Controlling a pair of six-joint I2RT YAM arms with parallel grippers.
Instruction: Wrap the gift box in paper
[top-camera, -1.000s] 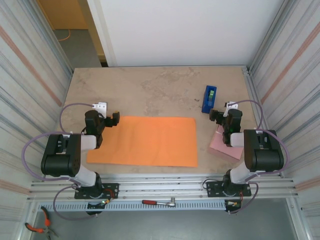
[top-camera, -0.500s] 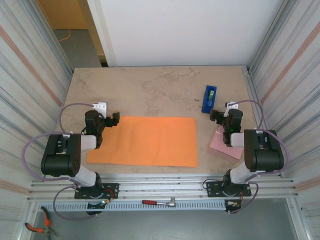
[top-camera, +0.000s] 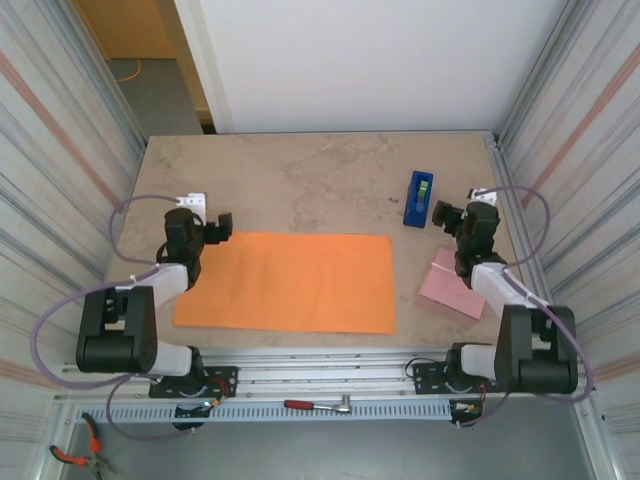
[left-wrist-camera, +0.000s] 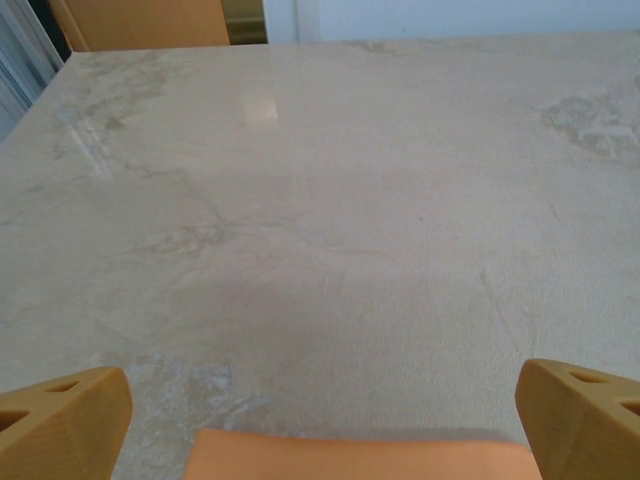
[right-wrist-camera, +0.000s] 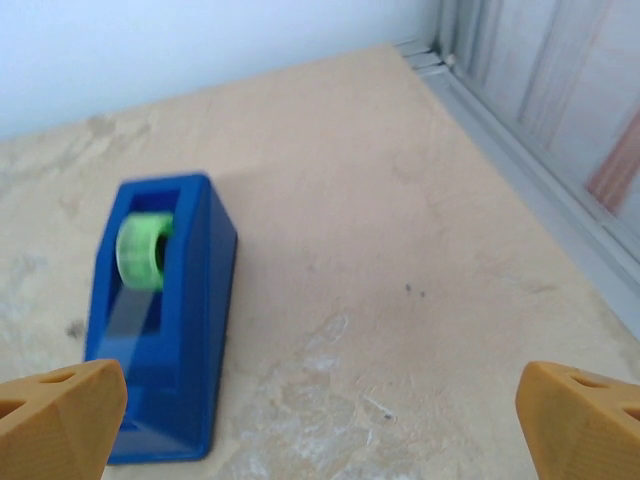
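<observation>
The orange paper (top-camera: 285, 282) lies flat on the table, near the front edge. Its far edge (left-wrist-camera: 360, 457) shows at the bottom of the left wrist view. My left gripper (top-camera: 217, 226) hovers by the sheet's far left corner. In its wrist view the left gripper (left-wrist-camera: 322, 425) is open, with bare table between the fingertips (left-wrist-camera: 62, 420). The pale pink gift box (top-camera: 448, 289) rests to the right of the sheet. Just beyond the box, my right gripper (top-camera: 442, 212) points at the tape dispenser. The right gripper (right-wrist-camera: 322, 420) is open and holds nothing.
A blue tape dispenser (top-camera: 419, 197) with a green roll (right-wrist-camera: 140, 250) stands upright at the back right, just left of my right gripper. Corrugated metal walls (top-camera: 560, 150) close in both sides, and the right wall's rail (right-wrist-camera: 530, 190) runs close by.
Both arms have stretched away from their bases. The right gripper has moved farther back, off the pink box, which now shows more. The left gripper has shifted slightly back and left.
</observation>
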